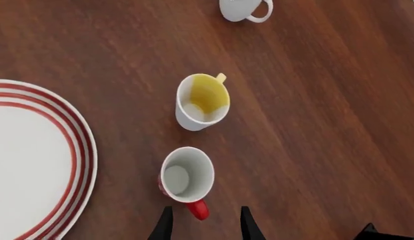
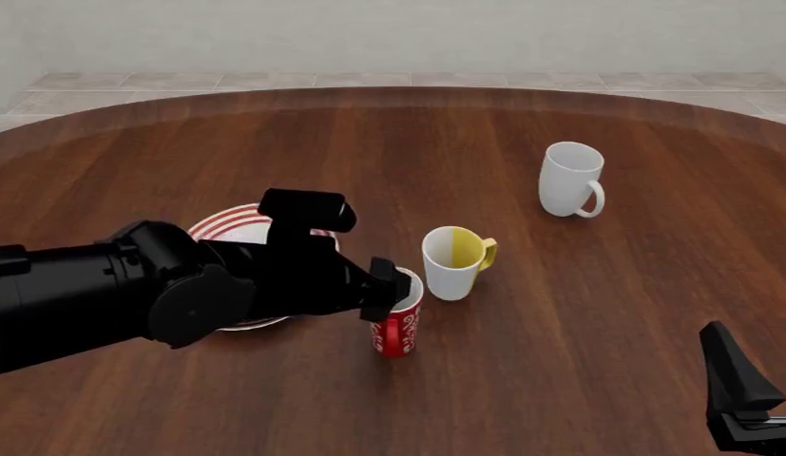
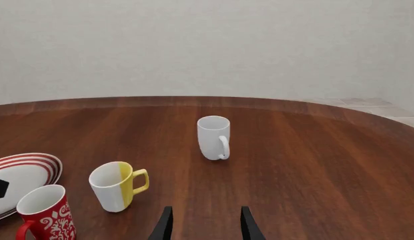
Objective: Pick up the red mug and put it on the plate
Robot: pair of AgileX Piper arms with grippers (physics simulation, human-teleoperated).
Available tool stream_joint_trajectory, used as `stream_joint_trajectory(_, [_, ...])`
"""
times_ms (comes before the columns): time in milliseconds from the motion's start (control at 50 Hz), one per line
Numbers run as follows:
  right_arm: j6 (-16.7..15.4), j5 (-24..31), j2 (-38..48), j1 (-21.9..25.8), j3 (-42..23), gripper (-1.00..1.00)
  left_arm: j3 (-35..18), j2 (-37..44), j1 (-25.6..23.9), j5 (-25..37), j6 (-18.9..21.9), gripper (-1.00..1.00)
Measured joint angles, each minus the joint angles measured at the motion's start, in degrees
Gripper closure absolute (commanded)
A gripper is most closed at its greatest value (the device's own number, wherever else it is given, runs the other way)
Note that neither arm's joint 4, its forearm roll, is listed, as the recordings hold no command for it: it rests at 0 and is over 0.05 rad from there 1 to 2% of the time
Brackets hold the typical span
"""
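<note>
- Left gripper [image 1: 205,225] open, jaws straddling the red handle [image 1: 198,209] of the red mug [image 1: 186,175] (no contact visible).
- Red mug upright on table [image 2: 621,313], just beside the plate [image 1: 33,160], not on it.
- White-and-yellow mug [image 2: 455,261] close behind; plain white mug [image 2: 571,180] well apart, far right.
- Right gripper [image 3: 205,225] open, holding nothing, low at the near right edge.
</note>
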Motion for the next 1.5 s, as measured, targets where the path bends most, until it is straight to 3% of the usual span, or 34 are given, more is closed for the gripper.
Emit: stream_joint_trajectory(1500, [-0.26, 0.09, 0.06, 0.11, 0.0, -1.0, 3.33, 5.18, -0.06, -6.44, -2.38, -1.0])
